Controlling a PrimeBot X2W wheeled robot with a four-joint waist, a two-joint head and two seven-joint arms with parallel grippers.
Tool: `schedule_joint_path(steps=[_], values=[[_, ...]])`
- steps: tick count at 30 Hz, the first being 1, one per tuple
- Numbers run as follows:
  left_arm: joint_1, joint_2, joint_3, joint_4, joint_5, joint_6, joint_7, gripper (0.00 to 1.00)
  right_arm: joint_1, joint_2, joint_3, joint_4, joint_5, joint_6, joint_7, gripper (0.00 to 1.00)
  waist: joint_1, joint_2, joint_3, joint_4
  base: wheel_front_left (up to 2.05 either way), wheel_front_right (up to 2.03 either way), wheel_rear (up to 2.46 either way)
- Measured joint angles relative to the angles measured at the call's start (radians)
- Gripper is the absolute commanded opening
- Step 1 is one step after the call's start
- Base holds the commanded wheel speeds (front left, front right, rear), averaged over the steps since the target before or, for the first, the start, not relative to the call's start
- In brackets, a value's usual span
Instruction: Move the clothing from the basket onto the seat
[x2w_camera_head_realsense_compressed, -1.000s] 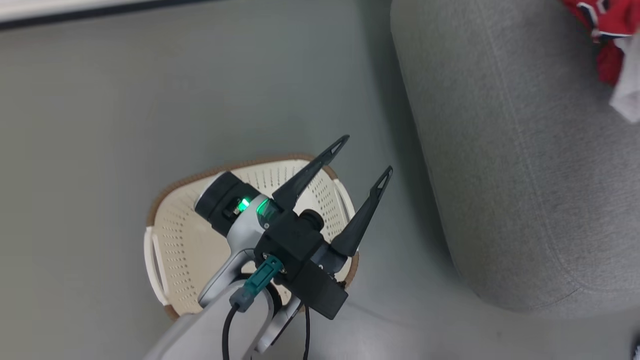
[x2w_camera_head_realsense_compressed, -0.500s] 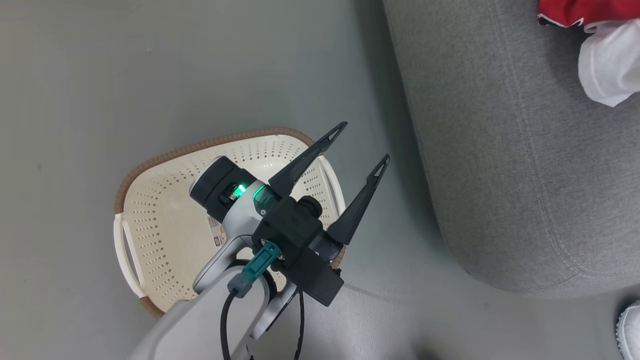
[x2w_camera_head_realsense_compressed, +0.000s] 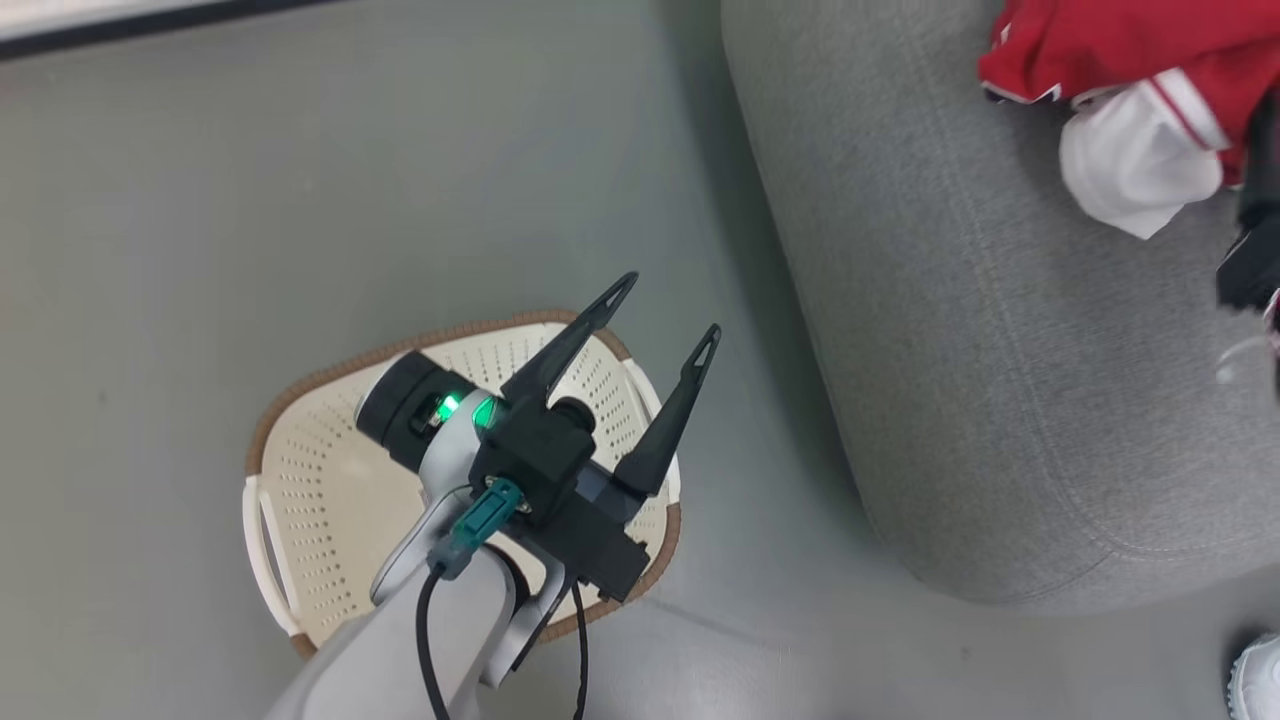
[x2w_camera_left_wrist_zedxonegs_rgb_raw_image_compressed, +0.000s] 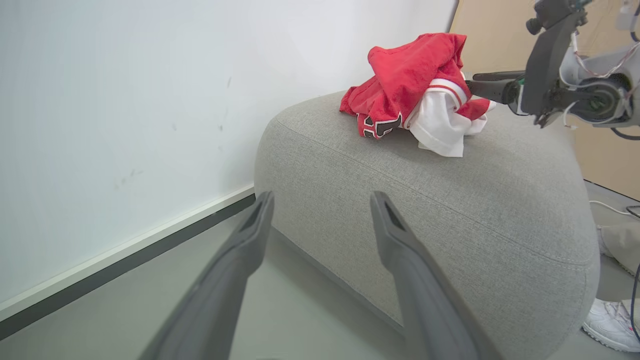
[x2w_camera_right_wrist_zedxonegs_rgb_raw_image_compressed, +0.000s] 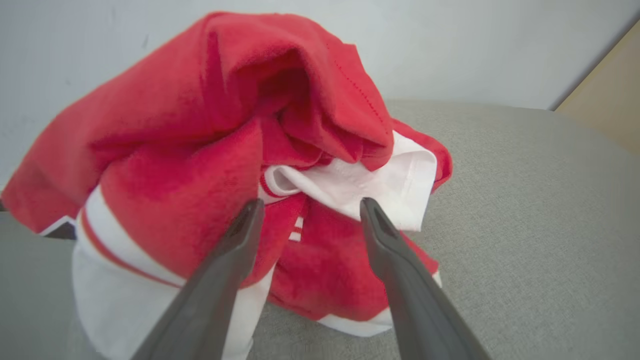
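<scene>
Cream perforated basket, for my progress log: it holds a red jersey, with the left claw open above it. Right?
No. The head view shows the cream-white perforated plastic basket empty; the soft red jerseys lie on the large grey fabric sofa. The left claw is open above the basket, as you said.

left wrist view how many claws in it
2. The left claw rises from the bottom edge, open; the right claw is at upper right, by the soft red and white jerseys.
</scene>
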Motion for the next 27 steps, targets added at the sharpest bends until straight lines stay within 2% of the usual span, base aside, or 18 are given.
schedule_joint_path(steps=[9, 16, 24, 27], values=[[0.045, -0.029, 0.022, 0.056, -0.050, 0.019, -0.044, 1.00, 0.121, 0.020, 0.007, -0.054, -0.012, 0.004, 0.000, 1.00, -0.0001, 0.0000, -0.095, -0.004, 0.00, 0.00, 0.00], [0.098, -0.035, 0.059, 0.113, -0.070, 0.050, -0.070, 1.00, 0.231, 0.067, 0.024, -0.160, -0.021, 0.004, 0.000, 1.00, -0.0001, 0.0000, -0.191, 0.012, 0.00, 0.00, 0.00], [0.199, -0.029, 0.108, 0.167, -0.111, 0.074, -0.094, 1.00, 0.384, 0.095, 0.028, -0.292, -0.028, 0.002, 0.000, 1.00, -0.0003, -0.0002, -0.314, 0.069, 0.00, 0.00, 0.00], [0.248, -0.017, 0.132, 0.174, -0.117, 0.083, -0.097, 1.00, 0.449, 0.109, 0.023, -0.338, -0.028, -0.009, 0.000, 1.00, -0.0002, -0.0002, -0.352, 0.096, 0.00, 0.00, 0.00]])
